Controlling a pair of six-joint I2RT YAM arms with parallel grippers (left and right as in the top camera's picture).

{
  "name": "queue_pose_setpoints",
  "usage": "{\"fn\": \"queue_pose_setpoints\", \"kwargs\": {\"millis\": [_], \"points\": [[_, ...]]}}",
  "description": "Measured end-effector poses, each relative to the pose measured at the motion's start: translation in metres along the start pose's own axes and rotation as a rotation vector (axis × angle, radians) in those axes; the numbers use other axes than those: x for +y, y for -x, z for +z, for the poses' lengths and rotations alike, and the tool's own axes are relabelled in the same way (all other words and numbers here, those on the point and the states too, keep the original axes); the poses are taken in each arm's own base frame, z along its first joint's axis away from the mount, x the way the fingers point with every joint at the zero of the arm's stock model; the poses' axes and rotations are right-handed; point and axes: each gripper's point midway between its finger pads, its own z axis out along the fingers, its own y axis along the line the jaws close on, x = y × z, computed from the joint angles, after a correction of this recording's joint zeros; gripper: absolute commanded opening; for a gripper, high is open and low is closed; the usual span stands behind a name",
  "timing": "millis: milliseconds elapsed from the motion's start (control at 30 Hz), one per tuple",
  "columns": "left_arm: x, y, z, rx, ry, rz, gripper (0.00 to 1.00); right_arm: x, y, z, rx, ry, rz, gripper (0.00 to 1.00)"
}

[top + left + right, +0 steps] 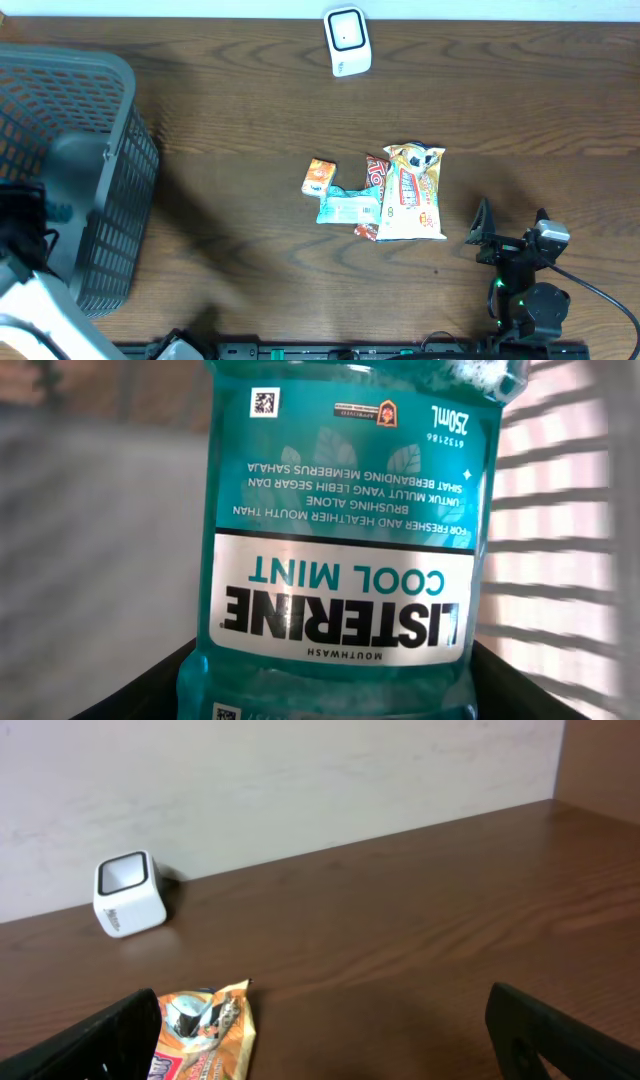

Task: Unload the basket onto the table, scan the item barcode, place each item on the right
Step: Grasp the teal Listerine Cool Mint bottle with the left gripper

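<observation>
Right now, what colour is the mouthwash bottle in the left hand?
The mouthwash bottle is teal, with a silvery-white label band; the left wrist view shows it best.

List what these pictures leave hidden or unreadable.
- Left wrist: teal Listerine mouthwash bottle, top and bottom cut off by the frame; the left gripper is holding it.
- Overhead: print on the orange snack packet, too small to read.
- Right wrist: same packet, cut off by the lower edge.
</observation>
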Motion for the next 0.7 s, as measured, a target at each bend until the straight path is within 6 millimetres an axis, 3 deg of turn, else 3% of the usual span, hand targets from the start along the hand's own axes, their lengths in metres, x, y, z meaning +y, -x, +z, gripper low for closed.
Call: {"fn": "queue_pose_setpoints", "kwargs": {"millis": [167,333,533,700], "points": [[-0.051,0.006,-0.059,-0.08,-0.246,0.005,0.51,0.0,0.0,0.0,0.0,0.0,0.0,0.99],[-0.101,-0.02,-0.11,-0.028,-0.514,0.026,0.51,0.0,0.0,0.0,0.0,0.0,0.0,0.99],[-0.138,-0.088,-0.144,0.209,-0.704,0.121,0.52,0.0,0.0,0.0,0.0,0.0,0.0,0.99],[-0.151,-0.156,-0.159,0.448,-0.771,0.249,0.52,0.0,0.0,0.0,0.0,0.0,0.0,0.99]]}}
